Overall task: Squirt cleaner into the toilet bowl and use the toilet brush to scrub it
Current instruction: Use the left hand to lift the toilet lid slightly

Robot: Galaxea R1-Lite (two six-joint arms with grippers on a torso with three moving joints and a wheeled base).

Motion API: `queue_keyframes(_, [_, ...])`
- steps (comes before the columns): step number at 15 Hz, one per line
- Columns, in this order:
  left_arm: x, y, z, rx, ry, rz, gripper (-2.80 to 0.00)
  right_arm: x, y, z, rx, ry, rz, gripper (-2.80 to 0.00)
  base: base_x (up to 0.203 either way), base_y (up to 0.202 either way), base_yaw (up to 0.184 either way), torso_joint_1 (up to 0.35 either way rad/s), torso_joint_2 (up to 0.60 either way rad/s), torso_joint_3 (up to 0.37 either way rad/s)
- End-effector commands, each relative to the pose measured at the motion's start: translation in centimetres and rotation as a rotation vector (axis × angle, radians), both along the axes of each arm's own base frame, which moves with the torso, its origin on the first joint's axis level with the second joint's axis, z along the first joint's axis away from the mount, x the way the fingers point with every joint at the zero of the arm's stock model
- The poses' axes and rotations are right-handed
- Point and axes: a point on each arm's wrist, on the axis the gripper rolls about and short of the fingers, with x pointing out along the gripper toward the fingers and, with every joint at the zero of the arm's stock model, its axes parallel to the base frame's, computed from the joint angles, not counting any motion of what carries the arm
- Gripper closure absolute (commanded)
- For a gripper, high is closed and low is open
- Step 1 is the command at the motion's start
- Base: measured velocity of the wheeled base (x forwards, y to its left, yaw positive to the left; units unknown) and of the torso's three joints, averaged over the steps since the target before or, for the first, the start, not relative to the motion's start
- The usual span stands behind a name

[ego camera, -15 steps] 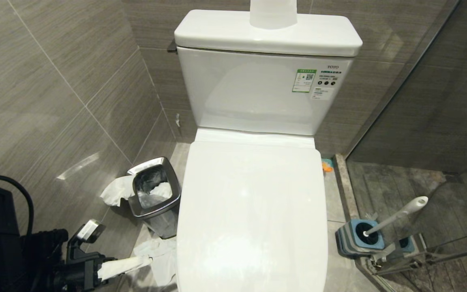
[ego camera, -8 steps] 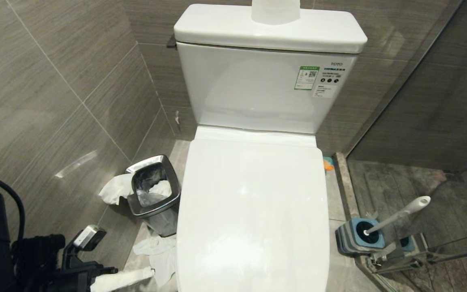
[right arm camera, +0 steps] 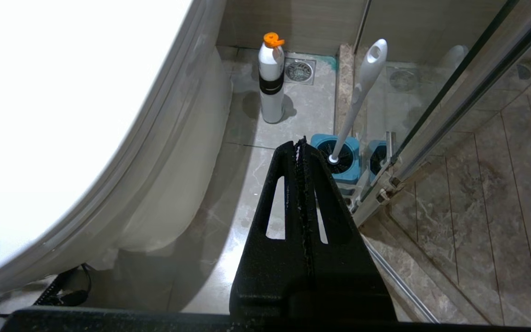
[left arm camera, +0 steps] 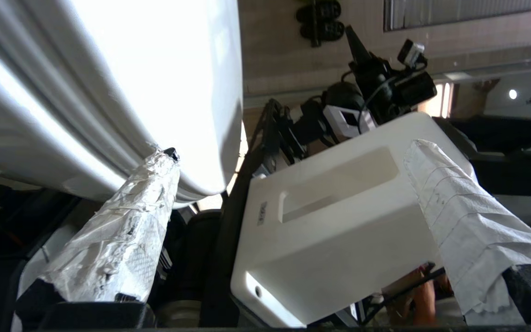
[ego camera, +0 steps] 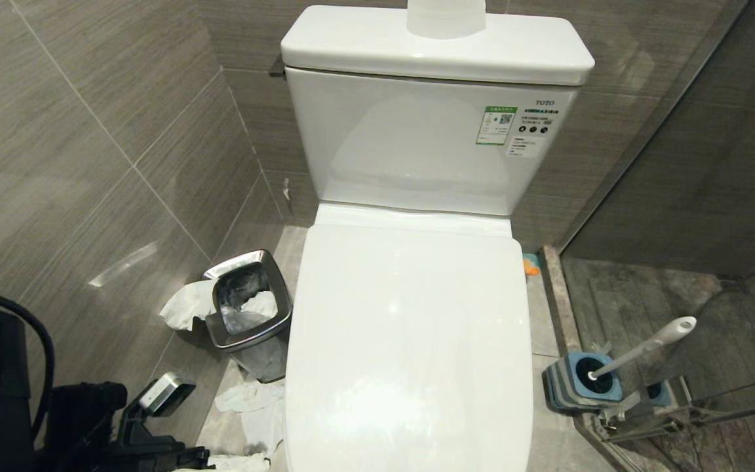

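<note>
One toilet (ego camera: 410,262) fills the middle of the head view, its lid (ego camera: 410,341) down, so the toilet bowl itself is hidden beneath it. One tank (ego camera: 430,131) stands behind, carrying two stickers (ego camera: 495,124) on its front and one pale translucent container (ego camera: 445,16) on its top.

There is one toilet brush (ego camera: 643,347), its white-grey handle leaning out of one blue-and-grey holder (ego camera: 580,387) on the floor at the toilet's right, against the glass shower partition (ego camera: 712,393) (a second blue shape beside the holder looks like its reflection in the glass). One white bottle (right arm camera: 271,78) with an orange cap stands on the floor farther back, near the round floor drain (right arm camera: 298,71).

One square steel waste bin (ego camera: 246,314) sits left of the toilet with tissue (ego camera: 184,305) spilling over its rim, and more crumpled tissue (ego camera: 253,406) lies on the floor tiles (ego camera: 548,314).

The left gripper (left arm camera: 293,198) is low beside the toilet's front left edge; its two paper-wrapped fingers (left arm camera: 127,235) stand wide apart, nothing between them, one fingertip touching or just short of the toilet's rim. The right gripper (right arm camera: 300,147) has its black jaws pressed together on nothing; the brush and holder lie just beyond its tips, the bottle farther ahead.

Walls are grey striated tile (ego camera: 89,164), the floor pale marbled stone.
</note>
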Motion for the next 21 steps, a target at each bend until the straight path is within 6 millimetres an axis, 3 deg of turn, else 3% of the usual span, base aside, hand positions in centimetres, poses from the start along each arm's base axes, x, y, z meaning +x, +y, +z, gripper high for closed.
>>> queue_keyframes(1, [0.0, -0.5, 0.1, -0.006, -0.007, -0.032, -2.8, 0.0, 0.0, 0.0, 0.0, 0.0, 0.0, 0.0, 0.0, 0.0, 0.0, 0.0, 0.0, 0.0])
queue_keyframes(21, [-0.2, -2.7, 0.1, 0.135, -0.026, 0.01, -2.8, 0.0, 0.0, 0.0, 0.0, 0.0, 0.0, 0.0, 0.0, 0.0, 0.0, 0.0, 0.0, 0.0])
